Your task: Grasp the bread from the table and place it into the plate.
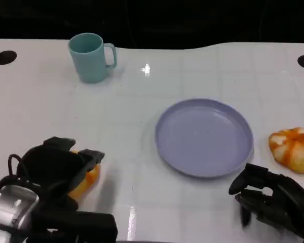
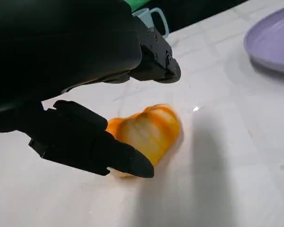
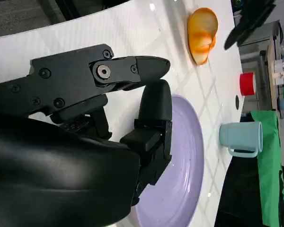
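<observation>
Two orange-and-white pieces of bread lie on the white table. One bread (image 1: 89, 180) (image 2: 149, 134) sits at the near left, partly hidden under my left hand (image 1: 55, 169). My left hand's fingers (image 2: 151, 61) are spread above and beside this bread (image 3: 202, 33) without closing on it. The second bread (image 1: 294, 149) lies at the right edge, just beyond my right hand (image 1: 273, 200), which holds nothing, its fingers (image 3: 132, 71) closed. The empty purple plate (image 1: 204, 137) (image 3: 187, 165) (image 2: 274, 40) stands between the two hands.
A teal mug (image 1: 91, 56) (image 3: 241, 138) stands at the back left of the table, far from the plate. Dark round holes (image 1: 5, 57) mark the table's back corners. In the right wrist view a red object (image 3: 247, 83) sits beyond the table.
</observation>
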`<action>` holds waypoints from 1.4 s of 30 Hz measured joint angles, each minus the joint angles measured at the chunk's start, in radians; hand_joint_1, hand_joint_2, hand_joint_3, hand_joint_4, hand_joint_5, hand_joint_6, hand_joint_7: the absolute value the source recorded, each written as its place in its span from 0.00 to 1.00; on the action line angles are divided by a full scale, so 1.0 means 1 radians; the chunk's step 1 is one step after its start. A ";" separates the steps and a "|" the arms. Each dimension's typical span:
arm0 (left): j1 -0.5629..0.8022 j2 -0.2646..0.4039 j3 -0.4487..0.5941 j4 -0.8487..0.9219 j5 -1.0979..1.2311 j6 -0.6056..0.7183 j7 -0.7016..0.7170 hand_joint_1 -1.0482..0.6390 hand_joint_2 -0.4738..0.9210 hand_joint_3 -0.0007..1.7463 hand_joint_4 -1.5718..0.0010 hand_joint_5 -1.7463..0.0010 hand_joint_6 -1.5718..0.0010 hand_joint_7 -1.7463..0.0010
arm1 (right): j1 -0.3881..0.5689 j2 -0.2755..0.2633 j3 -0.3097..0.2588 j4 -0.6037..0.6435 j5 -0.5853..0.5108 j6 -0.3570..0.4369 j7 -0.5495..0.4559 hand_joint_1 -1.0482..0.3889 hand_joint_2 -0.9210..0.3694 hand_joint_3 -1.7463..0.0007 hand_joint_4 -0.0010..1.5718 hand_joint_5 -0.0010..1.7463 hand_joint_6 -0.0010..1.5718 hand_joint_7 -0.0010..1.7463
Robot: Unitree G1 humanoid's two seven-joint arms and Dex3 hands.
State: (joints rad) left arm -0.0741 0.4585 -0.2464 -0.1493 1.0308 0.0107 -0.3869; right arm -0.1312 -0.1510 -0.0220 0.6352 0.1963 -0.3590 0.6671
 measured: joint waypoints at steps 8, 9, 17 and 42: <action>-0.060 -0.002 -0.046 0.151 -0.003 0.019 0.064 0.48 0.90 0.01 0.91 0.97 0.83 1.00 | 0.002 0.000 -0.002 0.000 0.000 -0.001 0.005 0.37 0.00 0.84 0.42 1.00 0.42 0.79; -0.066 -0.002 -0.052 0.163 -0.003 0.022 0.064 0.48 0.90 0.01 0.90 0.96 0.83 1.00 | 0.002 0.000 -0.002 0.000 0.000 -0.001 0.005 0.38 0.00 0.84 0.42 1.00 0.42 0.79; -0.097 -0.001 -0.081 0.228 -0.028 0.021 0.112 0.53 0.98 0.04 0.70 0.91 0.73 0.98 | -0.002 0.000 -0.003 0.011 0.001 -0.013 0.013 0.36 0.00 0.84 0.41 1.00 0.42 0.79; -0.135 0.000 -0.090 0.493 -0.156 -0.192 0.590 0.52 0.68 0.75 0.52 0.00 0.66 0.00 | -0.004 0.000 -0.003 0.016 -0.001 -0.021 0.012 0.37 0.00 0.84 0.42 1.00 0.42 0.80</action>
State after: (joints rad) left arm -0.2092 0.4583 -0.3360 0.3433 0.8751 -0.1814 0.2032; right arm -0.1349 -0.1511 -0.0249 0.6515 0.1956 -0.3801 0.6795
